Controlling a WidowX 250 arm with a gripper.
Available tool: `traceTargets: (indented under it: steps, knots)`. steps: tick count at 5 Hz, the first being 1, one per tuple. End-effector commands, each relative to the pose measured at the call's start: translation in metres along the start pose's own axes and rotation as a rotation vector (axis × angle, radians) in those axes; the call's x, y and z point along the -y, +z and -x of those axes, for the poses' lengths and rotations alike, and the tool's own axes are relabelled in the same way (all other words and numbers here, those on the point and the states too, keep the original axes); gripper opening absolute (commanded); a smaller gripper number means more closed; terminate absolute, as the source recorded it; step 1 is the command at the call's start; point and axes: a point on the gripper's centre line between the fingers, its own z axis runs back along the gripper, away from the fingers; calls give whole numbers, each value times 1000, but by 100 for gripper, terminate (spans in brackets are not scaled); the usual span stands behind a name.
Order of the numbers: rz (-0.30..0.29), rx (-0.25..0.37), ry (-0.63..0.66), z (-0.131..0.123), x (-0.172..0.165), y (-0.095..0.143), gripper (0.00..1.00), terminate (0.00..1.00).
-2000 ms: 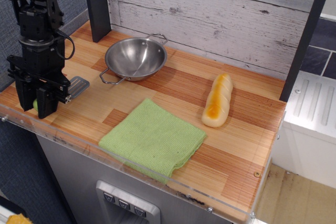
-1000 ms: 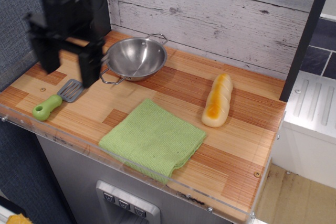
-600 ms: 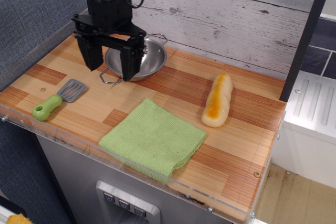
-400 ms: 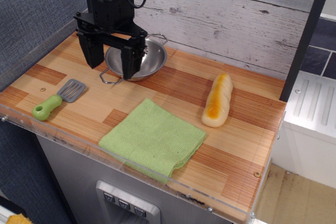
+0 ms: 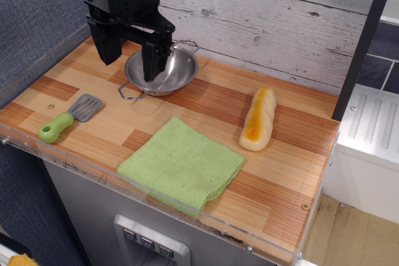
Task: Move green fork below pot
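Note:
The green fork point(image 5: 67, 118) lies flat on the wooden counter near the front left edge, its light-green handle toward the front left and its grey slotted head toward the pot. The steel pot point(image 5: 162, 71) stands behind and to the right of it, with wire loop handles front left and back right. My gripper point(image 5: 129, 60) hangs raised over the pot's left side, well apart from the fork. Its two black fingers are spread wide and hold nothing.
A light-green square cloth point(image 5: 182, 164) lies at the front middle of the counter. A yellow bread loaf point(image 5: 259, 119) lies to the right. A grey plank wall runs behind, and a dark post point(image 5: 360, 48) stands at the right edge.
My gripper let go of the fork at the front left, rose, and moved back and right to above the pot. In the last half second it rose a little more. The fork stays put.

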Motion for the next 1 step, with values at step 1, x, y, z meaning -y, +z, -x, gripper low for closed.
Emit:
traceTargets:
  steps: [1]
  knots:
    - [-15, 40, 8, 3, -7, 15, 100, 100]
